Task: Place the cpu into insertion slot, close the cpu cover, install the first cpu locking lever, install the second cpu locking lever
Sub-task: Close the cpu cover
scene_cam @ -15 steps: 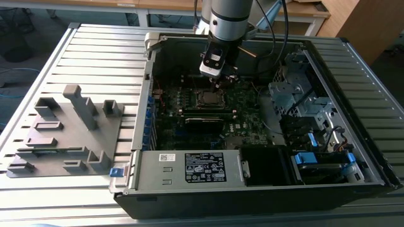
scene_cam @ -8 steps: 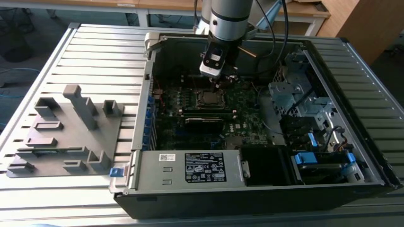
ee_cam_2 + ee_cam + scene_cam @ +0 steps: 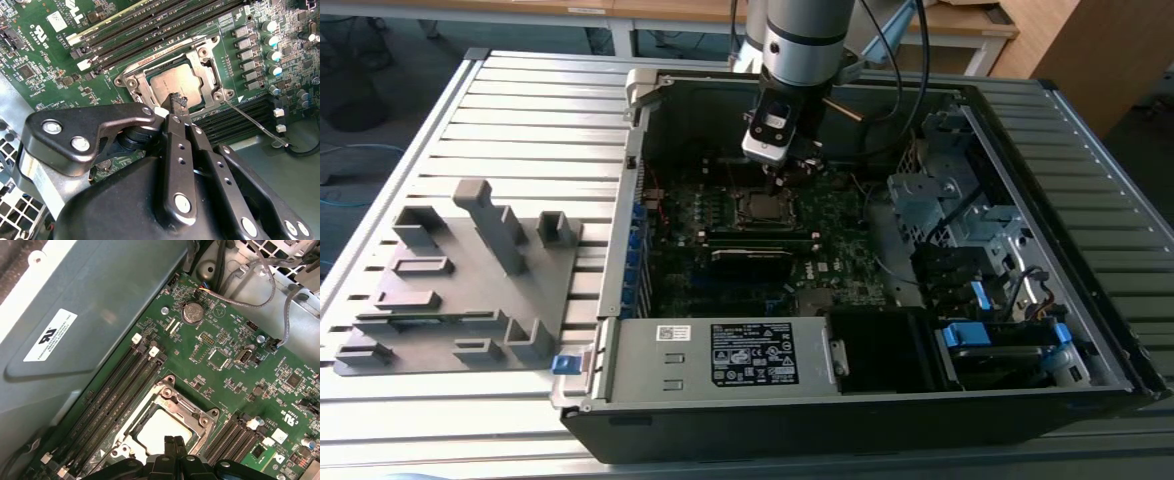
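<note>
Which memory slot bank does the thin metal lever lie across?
The bank bordering the grey metal surface; the lever crosses it from the cpu cover's corner. The other bank is uncrossed.

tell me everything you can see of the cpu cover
The cpu cover is a thin silvery metal frame with a large square window and tabs with round fasteners at its corners. It lies flat, closed around the cpu, whose dull grey top shows through the window. A thin wire lever runs out from one corner. The claw, shut, hangs at one edge; contact cannot be told.
</note>
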`<action>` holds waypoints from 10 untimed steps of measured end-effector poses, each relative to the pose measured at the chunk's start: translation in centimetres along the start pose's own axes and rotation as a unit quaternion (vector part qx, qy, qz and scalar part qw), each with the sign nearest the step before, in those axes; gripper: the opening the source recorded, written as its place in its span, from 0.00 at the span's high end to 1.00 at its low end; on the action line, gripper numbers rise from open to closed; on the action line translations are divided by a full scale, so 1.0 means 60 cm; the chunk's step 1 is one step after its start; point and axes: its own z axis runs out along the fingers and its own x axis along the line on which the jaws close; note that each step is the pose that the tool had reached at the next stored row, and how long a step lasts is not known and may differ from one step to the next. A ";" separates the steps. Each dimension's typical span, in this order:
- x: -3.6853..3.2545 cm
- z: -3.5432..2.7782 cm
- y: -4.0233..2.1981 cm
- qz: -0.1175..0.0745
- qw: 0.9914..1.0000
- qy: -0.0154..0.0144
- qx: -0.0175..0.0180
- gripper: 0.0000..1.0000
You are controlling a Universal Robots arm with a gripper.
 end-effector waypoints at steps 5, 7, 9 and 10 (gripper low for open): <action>0.000 0.000 0.000 -0.025 1.000 0.000 0.000 0.89; 0.000 0.000 0.000 -0.038 0.999 0.000 0.000 0.89; 0.000 0.000 0.000 -0.051 0.999 0.000 0.000 0.89; 0.000 0.000 0.000 -0.057 0.998 0.000 0.000 0.89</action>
